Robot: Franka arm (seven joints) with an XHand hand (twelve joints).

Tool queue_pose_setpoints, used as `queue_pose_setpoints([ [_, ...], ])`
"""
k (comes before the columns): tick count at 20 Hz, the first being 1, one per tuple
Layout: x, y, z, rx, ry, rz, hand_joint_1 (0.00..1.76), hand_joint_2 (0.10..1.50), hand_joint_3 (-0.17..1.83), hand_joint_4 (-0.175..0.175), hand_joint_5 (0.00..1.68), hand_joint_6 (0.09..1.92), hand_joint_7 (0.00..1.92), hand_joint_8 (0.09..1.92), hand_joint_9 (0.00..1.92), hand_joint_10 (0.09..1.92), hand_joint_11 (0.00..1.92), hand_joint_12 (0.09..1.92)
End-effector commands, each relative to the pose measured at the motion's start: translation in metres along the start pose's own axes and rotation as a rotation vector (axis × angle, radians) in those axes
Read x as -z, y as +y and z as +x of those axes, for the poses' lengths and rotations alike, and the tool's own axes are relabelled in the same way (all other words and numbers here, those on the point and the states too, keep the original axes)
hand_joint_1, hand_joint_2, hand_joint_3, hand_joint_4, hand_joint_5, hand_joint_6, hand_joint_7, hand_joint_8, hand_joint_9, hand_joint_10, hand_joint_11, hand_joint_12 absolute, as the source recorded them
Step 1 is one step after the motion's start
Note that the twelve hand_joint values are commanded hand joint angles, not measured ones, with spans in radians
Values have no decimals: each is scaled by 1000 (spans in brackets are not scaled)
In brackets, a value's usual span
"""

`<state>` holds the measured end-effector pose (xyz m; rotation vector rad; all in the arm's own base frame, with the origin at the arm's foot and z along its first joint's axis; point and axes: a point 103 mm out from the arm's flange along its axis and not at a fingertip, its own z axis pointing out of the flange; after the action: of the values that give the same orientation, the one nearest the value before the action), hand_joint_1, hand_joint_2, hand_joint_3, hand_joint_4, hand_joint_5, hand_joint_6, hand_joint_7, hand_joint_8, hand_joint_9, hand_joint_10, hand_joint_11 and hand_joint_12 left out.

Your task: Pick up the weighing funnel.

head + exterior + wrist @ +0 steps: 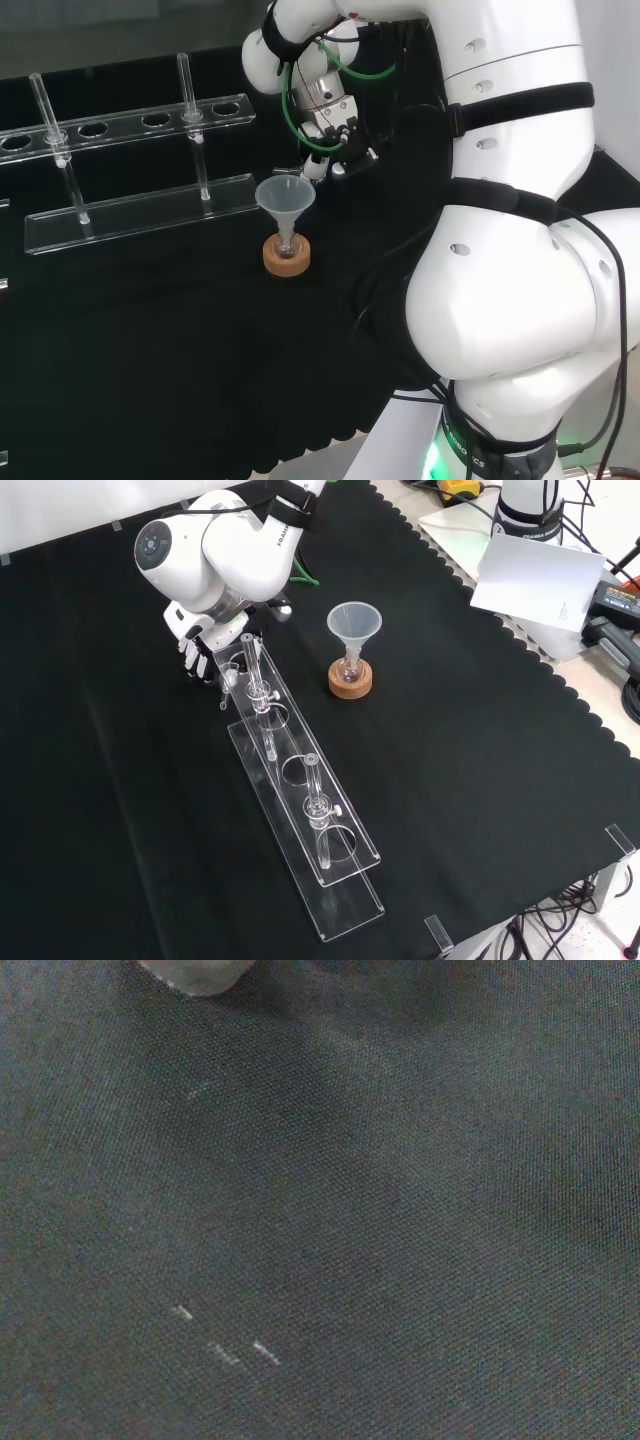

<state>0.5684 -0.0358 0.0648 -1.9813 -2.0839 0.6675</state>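
Observation:
The hand hangs under the white arm at the far end of the clear rack, its fingers curled downward. A small clear piece with a short stem, the weighing funnel, sticks out from the fingertips beside the rack's end, and they appear to pinch it. In the head view the hand is just right of the big funnel, and the weighing funnel shows faintly left of a white fingertip. Whether it is off the cloth I cannot tell. The wrist view shows black cloth close up and a blurred white part of the hand.
The big funnel stands mouth up in a small flask on a cork ring, right of the hand in the front view. A long clear rack with upright glass tubes runs from the hand toward the front edge.

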Motion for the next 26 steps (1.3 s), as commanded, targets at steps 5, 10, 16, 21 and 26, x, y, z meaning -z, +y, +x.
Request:
queue_pose_setpoints([
  [5,27,-20,-21,-24,-18,-76,1111,1062,-175,175,1281,539,567,639,799,480,600,1190],
  [10,52,-50,-49,-63,-23,-87,1118,1053,-175,175,1314,481,565,635,820,454,639,1161],
  [16,71,-87,-59,-111,-39,-68,1118,1052,-175,175,1318,473,557,634,816,447,643,1156],
  [21,85,-124,-64,-136,-47,-80,1118,1052,-175,175,1319,470,541,631,800,438,637,1150],
  [26,97,-157,-66,-155,-49,-92,1118,1053,-175,175,1317,473,532,631,783,431,624,1144],
])
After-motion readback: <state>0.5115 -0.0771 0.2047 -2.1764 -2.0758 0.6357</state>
